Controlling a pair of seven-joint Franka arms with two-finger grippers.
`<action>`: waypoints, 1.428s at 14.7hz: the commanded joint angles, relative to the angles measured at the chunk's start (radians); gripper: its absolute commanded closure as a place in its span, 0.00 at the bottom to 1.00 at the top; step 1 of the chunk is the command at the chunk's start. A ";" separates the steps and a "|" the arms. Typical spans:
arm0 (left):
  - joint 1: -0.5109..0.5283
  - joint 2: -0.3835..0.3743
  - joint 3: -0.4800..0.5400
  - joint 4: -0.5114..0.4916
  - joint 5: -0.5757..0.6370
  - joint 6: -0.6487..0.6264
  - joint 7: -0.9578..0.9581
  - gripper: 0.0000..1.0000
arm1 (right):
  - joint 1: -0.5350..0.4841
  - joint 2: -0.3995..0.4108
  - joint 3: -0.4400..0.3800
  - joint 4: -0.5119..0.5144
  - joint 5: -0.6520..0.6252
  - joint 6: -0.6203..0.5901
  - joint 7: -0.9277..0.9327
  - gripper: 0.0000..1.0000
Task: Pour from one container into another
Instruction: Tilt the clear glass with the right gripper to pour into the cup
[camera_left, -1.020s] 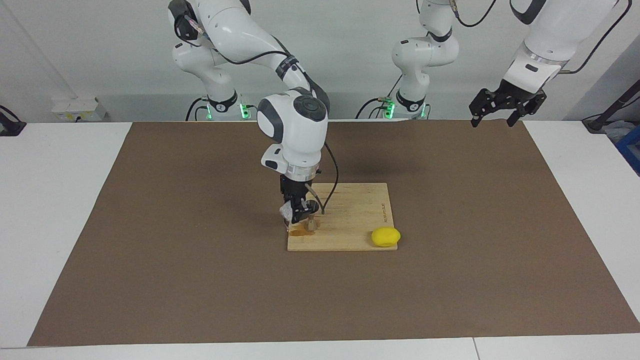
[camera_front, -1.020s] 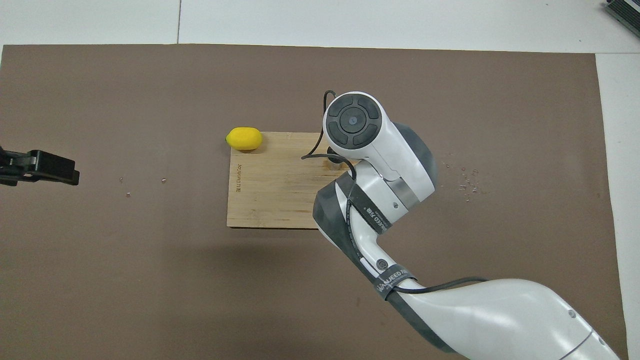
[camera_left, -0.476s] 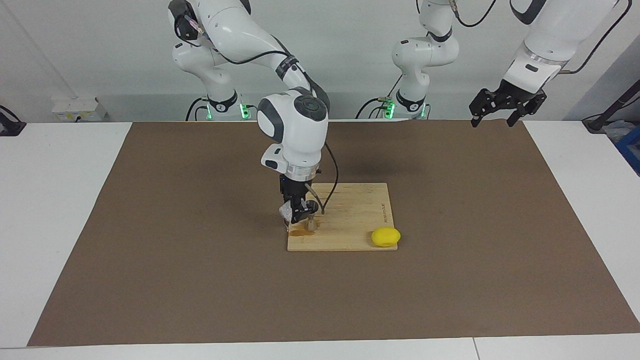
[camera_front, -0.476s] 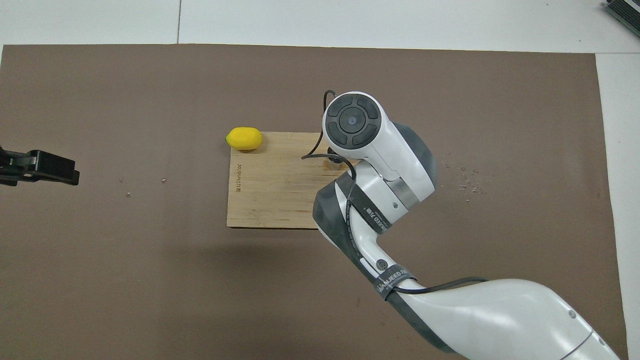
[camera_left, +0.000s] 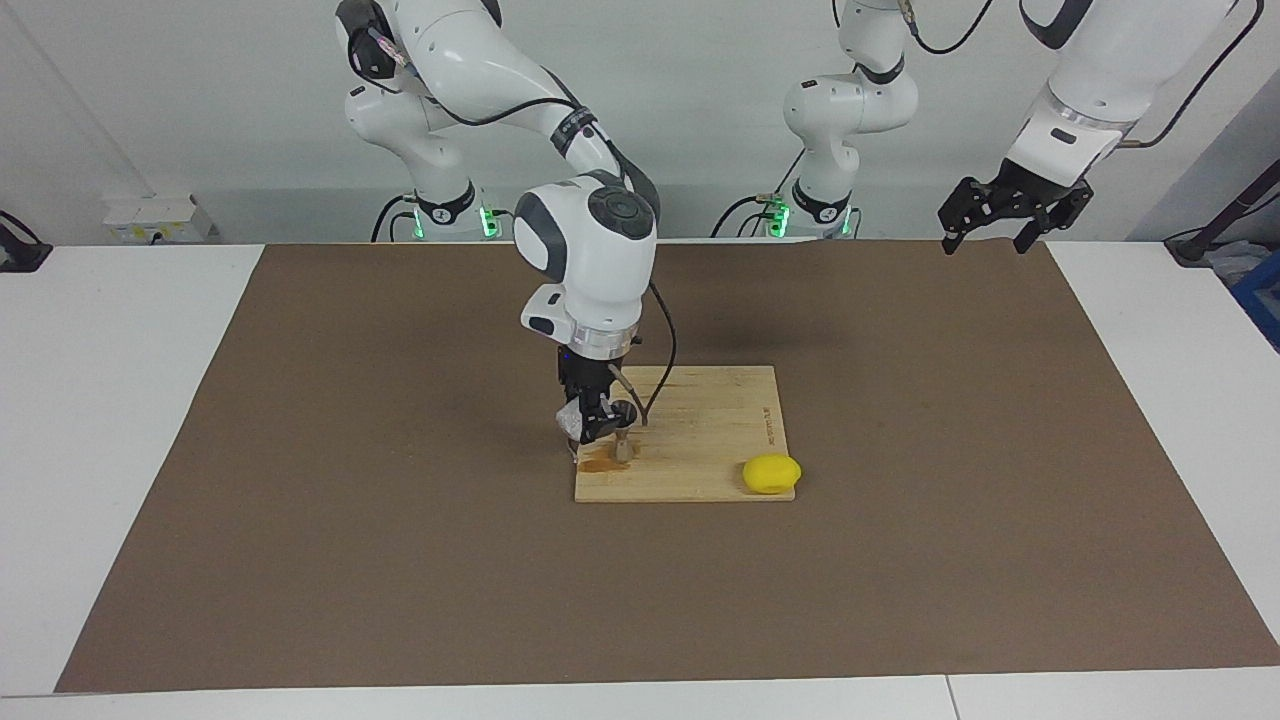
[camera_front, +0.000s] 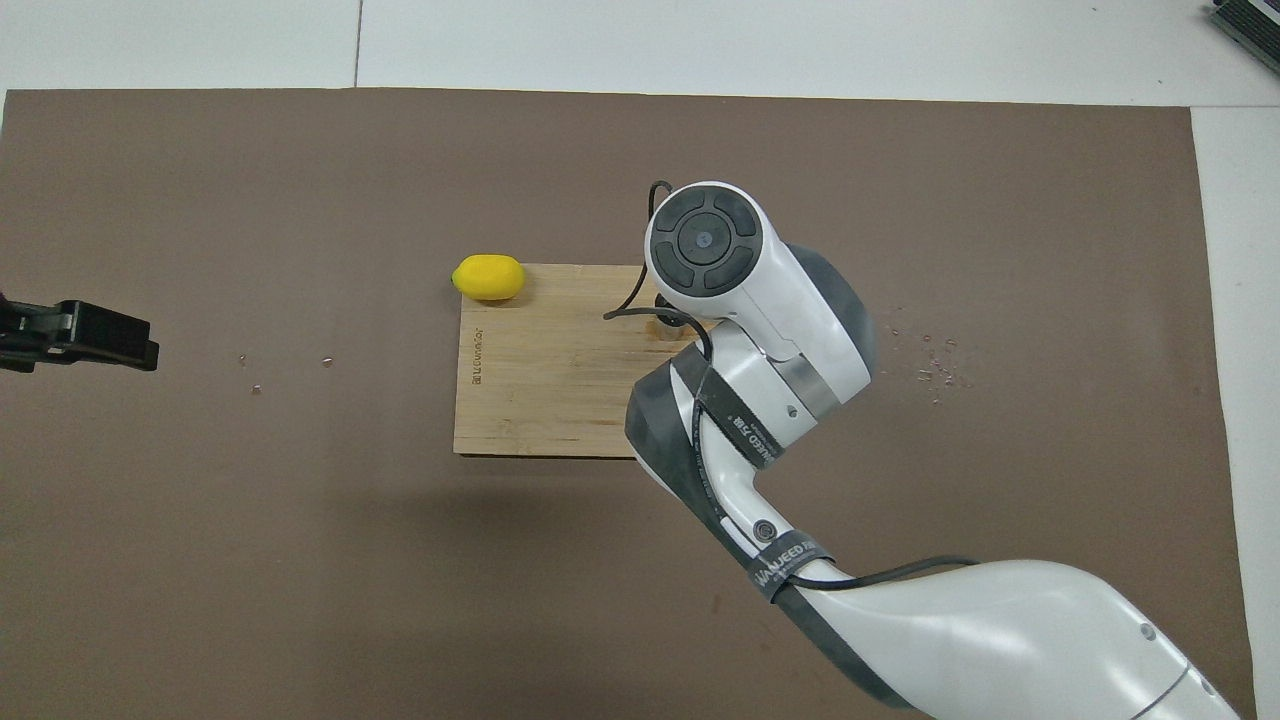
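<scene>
Clamped on the glass tumbler (camera_left: 573, 422) in the right pincer (camera_left: 590, 428), low over the corner of the wooden board (camera_left: 720, 440) toward the right arm's end of the table (camera_left: 120, 400). Tilted, by the look of it, with the mouth turned toward the metal jigger (camera_left: 622, 447), which stands upright on the board just beside and slightly below the glass, on the side toward the lemon (camera_left: 771, 473). Brownish wet patch (camera_left: 598, 463) on the board at the jigger's foot, so probably some spill. Everything hinges on the tumbler's lip sitting squarely over the jigger's small open cone; whether it does cannot be told, hidden under the wrist from above. Left pincer (camera_left: 985, 228) apart and empty, waiting high over the mat's edge, well apart from the board.
</scene>
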 joint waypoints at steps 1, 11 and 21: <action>0.010 -0.017 -0.002 -0.016 -0.007 0.000 0.008 0.00 | 0.002 -0.006 0.005 0.009 -0.027 -0.027 0.015 1.00; 0.010 -0.017 -0.002 -0.016 -0.007 0.000 0.008 0.00 | 0.003 -0.006 0.005 0.009 -0.027 -0.027 0.015 1.00; 0.010 -0.017 -0.002 -0.016 -0.007 0.000 0.008 0.00 | -0.018 0.005 0.019 0.066 0.062 -0.060 0.015 1.00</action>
